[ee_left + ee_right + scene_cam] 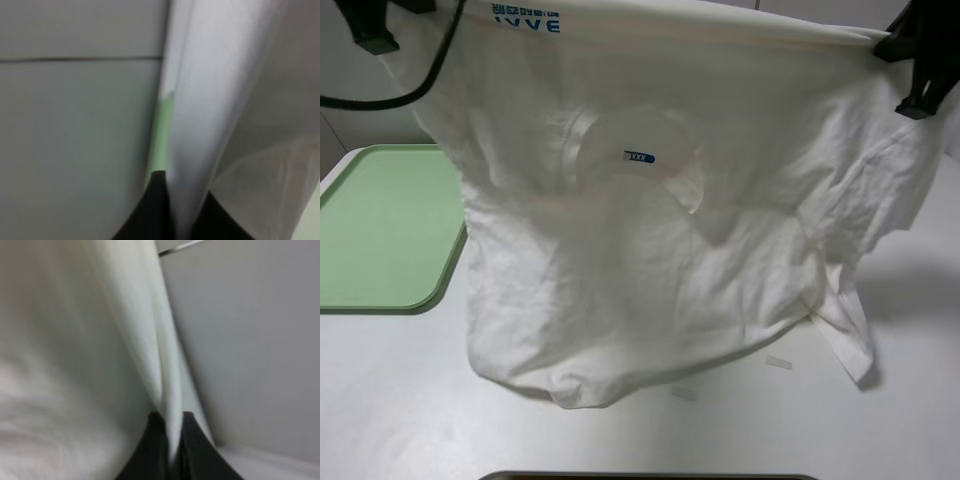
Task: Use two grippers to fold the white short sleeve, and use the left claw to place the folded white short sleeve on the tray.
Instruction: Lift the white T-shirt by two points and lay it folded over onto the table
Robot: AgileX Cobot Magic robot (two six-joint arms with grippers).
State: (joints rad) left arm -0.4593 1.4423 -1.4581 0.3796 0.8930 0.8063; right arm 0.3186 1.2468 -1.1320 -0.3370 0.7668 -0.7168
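Observation:
The white short sleeve (650, 260) hangs stretched between both claws, lifted high, with its lower part draping onto the table. Its round neck and blue label (640, 157) face the exterior high camera. My left gripper (372, 38) is shut on the shirt's upper left edge, and the left wrist view shows the fabric (200, 125) pinched between its black fingers (155, 210). My right gripper (910, 75) is shut on the upper right edge, with cloth (150, 350) clamped between its fingers (192, 450). The pale green tray (380, 225) lies on the table at the left, partly behind the shirt.
A black cable (415, 80) loops down from the left arm in front of the shirt. Small pale tape strips (778, 362) lie on the white table (900, 400) below the shirt. A dark edge (650, 476) shows at the bottom of the exterior high view.

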